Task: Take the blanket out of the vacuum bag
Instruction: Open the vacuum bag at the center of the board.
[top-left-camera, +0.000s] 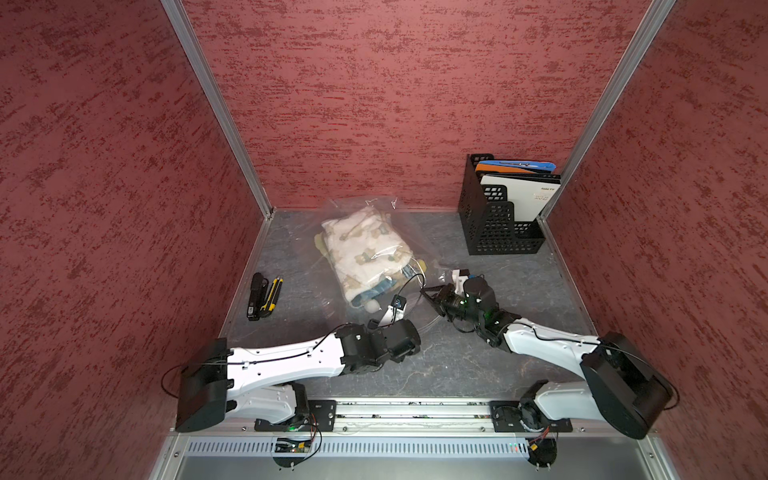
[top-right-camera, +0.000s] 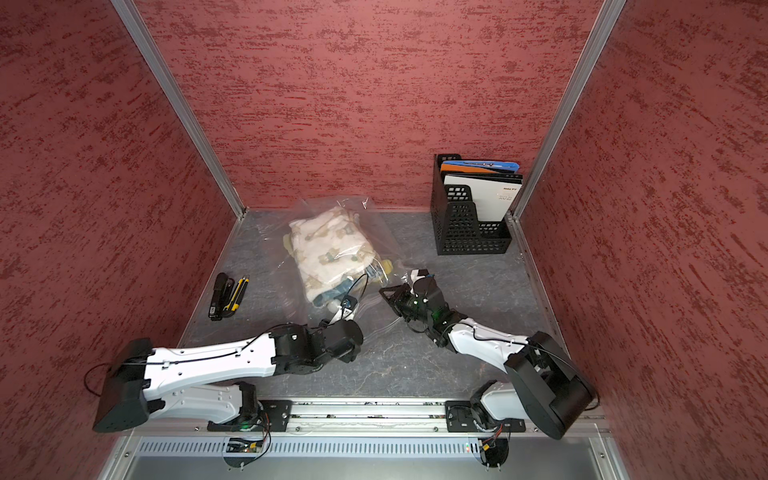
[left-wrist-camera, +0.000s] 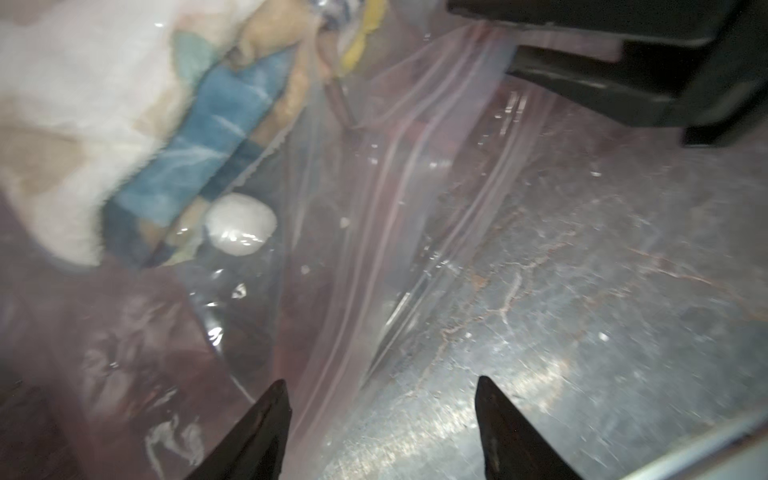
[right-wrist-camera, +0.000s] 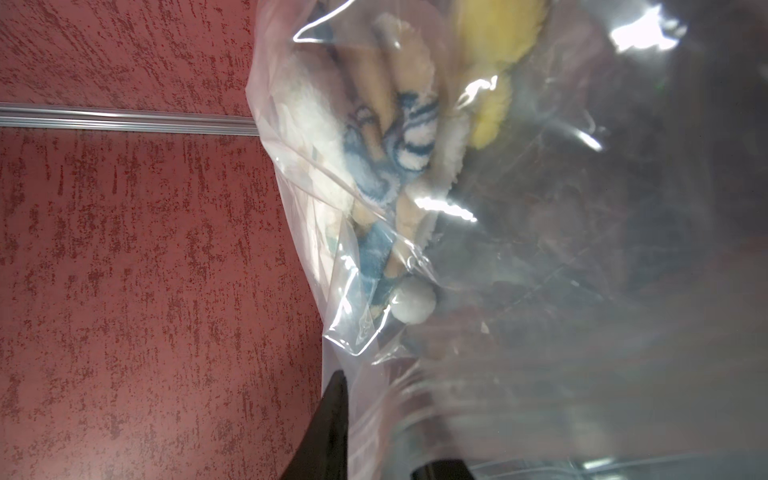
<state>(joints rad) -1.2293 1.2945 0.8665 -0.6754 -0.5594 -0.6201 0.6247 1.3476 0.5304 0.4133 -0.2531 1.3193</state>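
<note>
Table (top-left-camera: 523, 286) lies bare between vacuum bag (top-left-camera: 370, 257) and rack (top-left-camera: 494, 232).

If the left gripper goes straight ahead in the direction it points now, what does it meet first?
Most likely the bag: its plastic lies right ahead of the open left gripper, with the blanket inside, farther on. Depth is unclear.
</note>
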